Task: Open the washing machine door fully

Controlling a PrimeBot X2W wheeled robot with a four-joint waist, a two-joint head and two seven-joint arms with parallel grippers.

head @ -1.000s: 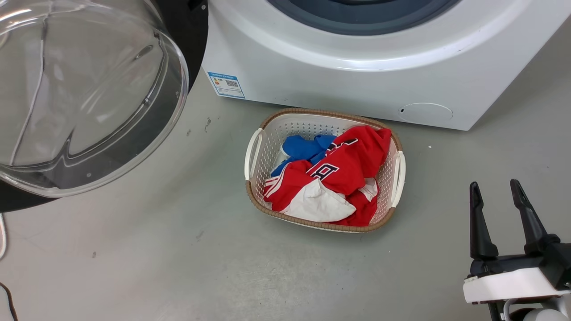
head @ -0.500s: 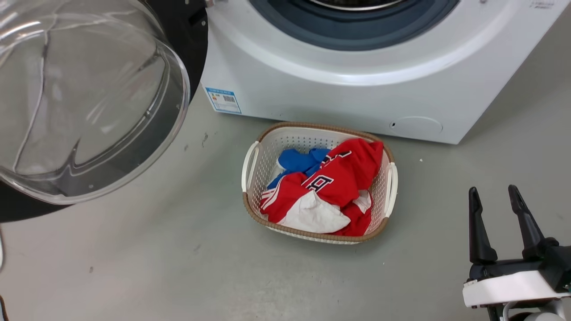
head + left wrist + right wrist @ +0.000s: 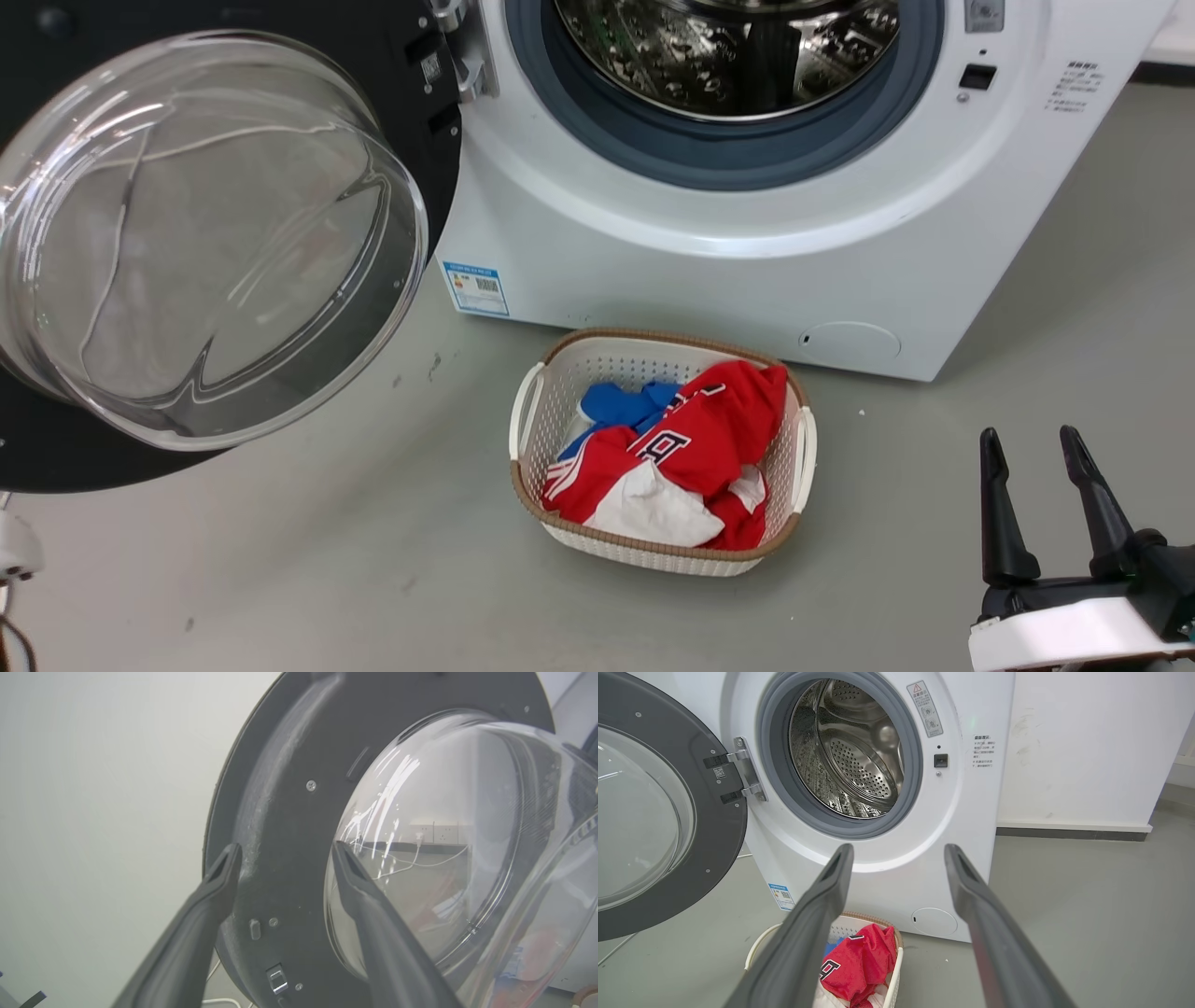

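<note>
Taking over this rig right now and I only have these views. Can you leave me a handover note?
Left gripper: jaws open, empty, pointing at the inner face of the washing machine door near its free edge; contact unclear.
Right gripper: jaws open, empty, low on the right, apart from everything.
Door stands wide open on its hinge; drum mouth exposed. Laundry basket on the floor before the machine.
Left: confirm the door is at its stop; if not, probably push it further.
</note>
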